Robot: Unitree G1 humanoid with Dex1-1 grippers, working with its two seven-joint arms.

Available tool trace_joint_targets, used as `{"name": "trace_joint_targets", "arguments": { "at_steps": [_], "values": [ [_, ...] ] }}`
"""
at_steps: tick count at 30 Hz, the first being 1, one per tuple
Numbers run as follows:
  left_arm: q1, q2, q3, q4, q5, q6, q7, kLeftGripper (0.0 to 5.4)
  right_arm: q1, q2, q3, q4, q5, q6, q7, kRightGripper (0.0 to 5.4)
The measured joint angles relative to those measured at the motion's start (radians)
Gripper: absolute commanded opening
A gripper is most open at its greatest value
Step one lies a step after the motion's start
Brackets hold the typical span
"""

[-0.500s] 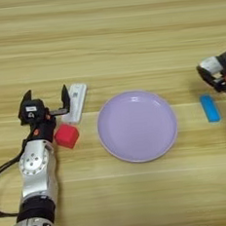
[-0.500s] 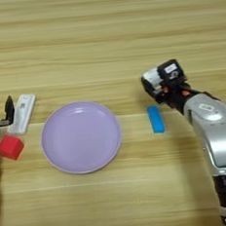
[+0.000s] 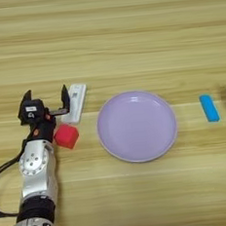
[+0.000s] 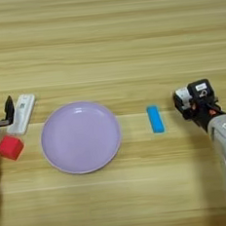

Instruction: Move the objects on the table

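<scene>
- Left eye view shows the left gripper (image 3: 45,103) at the left side of the table (image 3: 127,40), its two black fingers spread wide apart and holding nothing.
- One finger (image 3: 65,96) of that gripper stands just beside the long edge of a white rectangular device (image 3: 75,103); whether they touch cannot be told.
- A small red cube (image 3: 66,136) lies on the wood just below the spread fingers, close against the left arm's wrist and clear of the fingertips.
- Right of the cube and the white device, a round lilac plate (image 3: 137,126) sits near the middle of the table with nothing on it.
- A flat bright-blue bar (image 4: 155,118) lies on the wood right of the plate, apart from its rim, its long side running up and down the picture.
- In the right eye view the right gripper (image 4: 189,100) sits right of the blue bar, near it without touching; whether its fingers are spread or closed cannot be told.
</scene>
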Motion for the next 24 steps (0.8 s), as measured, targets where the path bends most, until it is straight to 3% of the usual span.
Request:
{"name": "trace_joint_targets", "arguments": {
  "at_steps": [9, 16, 24],
  "values": [
    [0.0, 0.0, 0.001, 0.0, -0.001, 0.0, 0.0, 5.4, 0.005, 0.025, 0.008, 0.119, 0.001, -0.087, -0.016, 2.48],
    [0.0, 0.001, 0.002, -0.001, -0.001, 0.001, -0.001, 5.4, 0.004, 0.029, 0.012, 0.142, 0.003, -0.096, -0.02, 3.56],
    [0.001, 0.001, 0.003, -0.005, -0.001, 0.002, -0.001, 5.4, 0.04, 0.045, -0.01, 0.023, 0.028, -0.144, -0.049, 4.54]
  ]
}}
